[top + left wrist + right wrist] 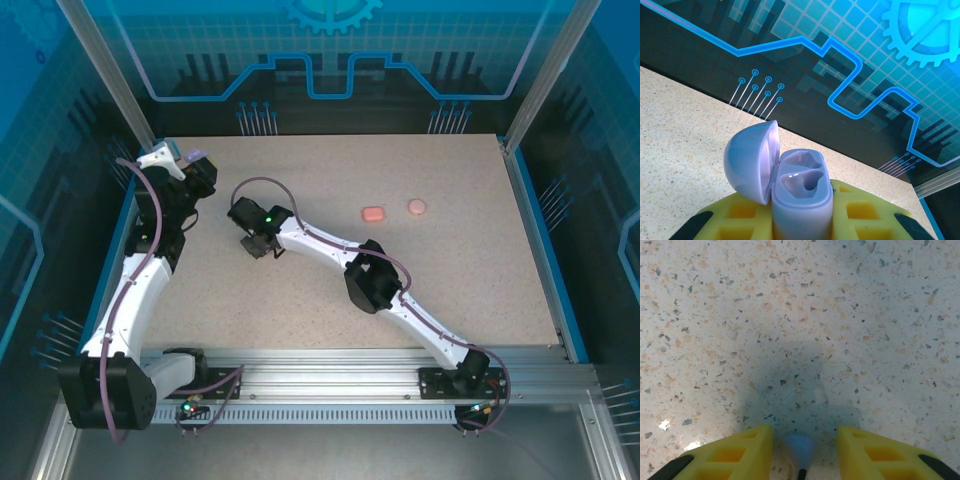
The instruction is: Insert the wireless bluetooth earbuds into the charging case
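While the left gripper (799, 197) is clamped on the lavender charging case (802, 215) (smooth matte plastic, pebble-shaped, upright between yellow fingers (735, 212) with square hollow cut-outs), the case's domed lid (751, 160) stands flipped open to the left on its hinge. Two glossy moulded wells show in the case top; both look empty. In the top view this gripper sits over the far-left part of the table (450, 290), a pale board with a speckled, stone-look surface.

The right gripper (805, 430) points down, close over that speckled surface. A tiny rounded lavender earbud (800, 447) with a dark tip sits between the right fingers (875, 452). There are gaps on both sides where visible — can't tell if it is gripped lower down. In the top view the right gripper is left of table centre, well apart from the left one.

A coral-red case (373, 214) and a pinkish-tan case (417, 206) — small smooth rounded lumps — lie near each other toward the far side, right of centre.
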